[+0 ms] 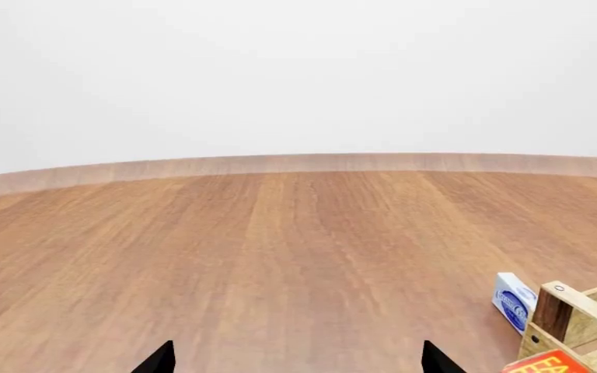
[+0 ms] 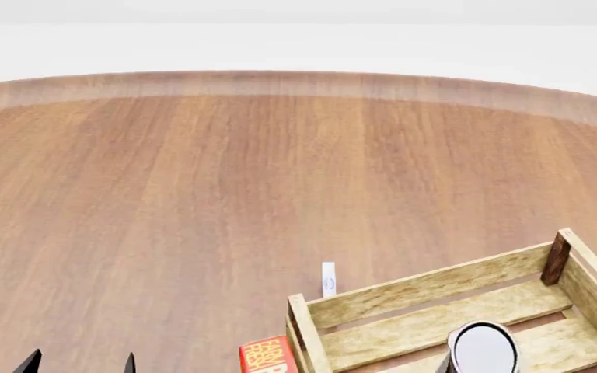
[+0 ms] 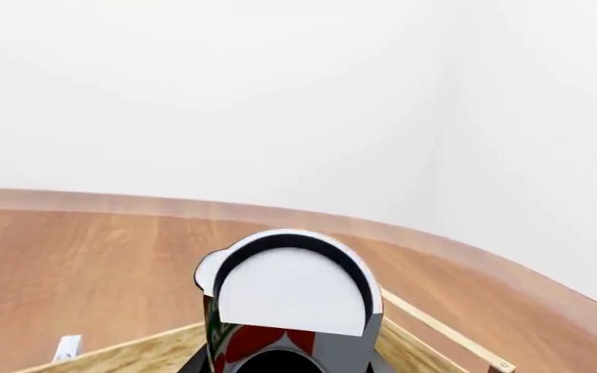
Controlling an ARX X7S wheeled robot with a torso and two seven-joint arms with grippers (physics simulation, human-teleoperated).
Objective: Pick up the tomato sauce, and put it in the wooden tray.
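Right, the right gripper (image 3: 283, 365) is closed on the tomato sauce (image 3: 290, 299): in the right wrist view the can fills the space just past the fingers, silvery-white top turned toward the cam, dark red label showing under it. The fingers themselves are mostly hidden by the can, only a dark bit at the frame edge. In the head view that can (image 2: 482, 350) shows as a pale oval over the inside of the wooden tray (image 2: 423, 291), held above the slats; whether it touches the floor of the tray can't be told from this angle. Right arm otherwise out of frame, wrist pointing roughly level across the tray w/ the far rim beyond the can.

Left gripper (image 2: 78, 363) is low at the near-left edge of the head view, just 2 black fingertips (image 1: 159, 357) poking in, spread well apart w/ nothing between them, over bare wooden table (image 1: 277, 256). Well apart from the tray.

Counts: 1 tomato can, 1 tray, 2 grippers. Beyond the left fingers, near the tray's corner post: 1 small blue-and-white box (image 1: 513, 301), standing just outside the tray wall, and 1 orange-red box (image 2: 267, 355) w/ yellow lettering, just beside the tray's far-left corner.
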